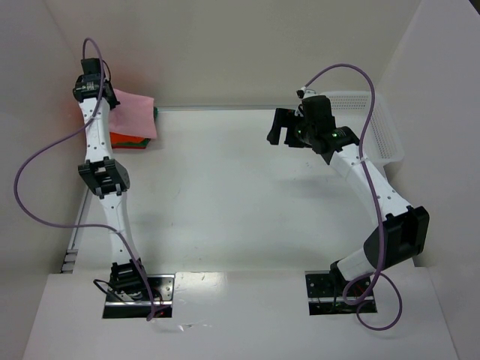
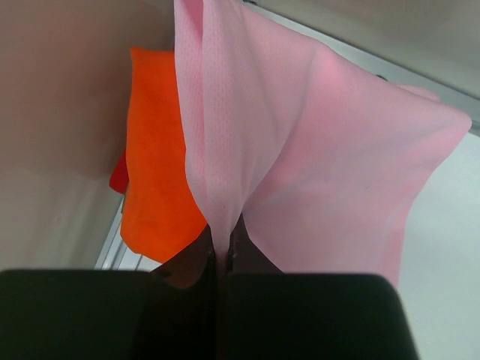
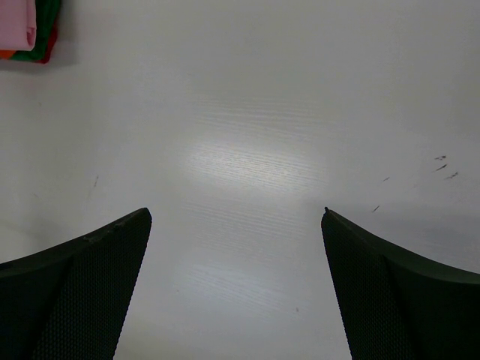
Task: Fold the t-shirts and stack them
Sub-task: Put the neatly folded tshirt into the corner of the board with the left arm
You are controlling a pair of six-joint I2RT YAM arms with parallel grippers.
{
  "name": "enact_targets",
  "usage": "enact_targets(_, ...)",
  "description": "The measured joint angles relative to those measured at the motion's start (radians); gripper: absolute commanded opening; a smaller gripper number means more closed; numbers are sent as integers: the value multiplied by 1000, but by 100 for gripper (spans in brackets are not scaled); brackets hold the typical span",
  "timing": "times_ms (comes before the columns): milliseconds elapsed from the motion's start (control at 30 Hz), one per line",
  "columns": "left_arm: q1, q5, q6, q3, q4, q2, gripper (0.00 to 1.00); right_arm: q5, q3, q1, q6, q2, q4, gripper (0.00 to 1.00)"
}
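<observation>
My left gripper (image 2: pixel 221 251) is shut on a fold of the pale pink t-shirt (image 2: pixel 315 142), which hangs from it over the stack at the table's far left corner. In the top view the pink shirt (image 1: pixel 135 112) drapes over the orange shirt (image 1: pixel 126 139), with a green edge (image 1: pixel 155 114) at its right side. The orange shirt (image 2: pixel 154 172) lies under the pink one in the left wrist view. My right gripper (image 1: pixel 281 127) is open and empty above the table's middle back. In the right wrist view the stack (image 3: pixel 26 30) sits at the top left corner.
A white plastic mesh basket (image 1: pixel 375 127) stands at the back right, behind the right arm. Walls close the table on the left, back and right. The white table (image 1: pixel 240 195) lies between the arms.
</observation>
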Motion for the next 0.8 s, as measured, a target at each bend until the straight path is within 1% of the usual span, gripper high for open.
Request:
enact_targets(300,45,51,-2,25,38,0,0,-5,0,0,17,6,0,100)
enact_targets(533,51,62,-4,57,64,0,0,-6,0,0,33,15,0,100)
enact_targets(800,77,81,-5,58,77,0,0,-10,0,0,37,40,0,100)
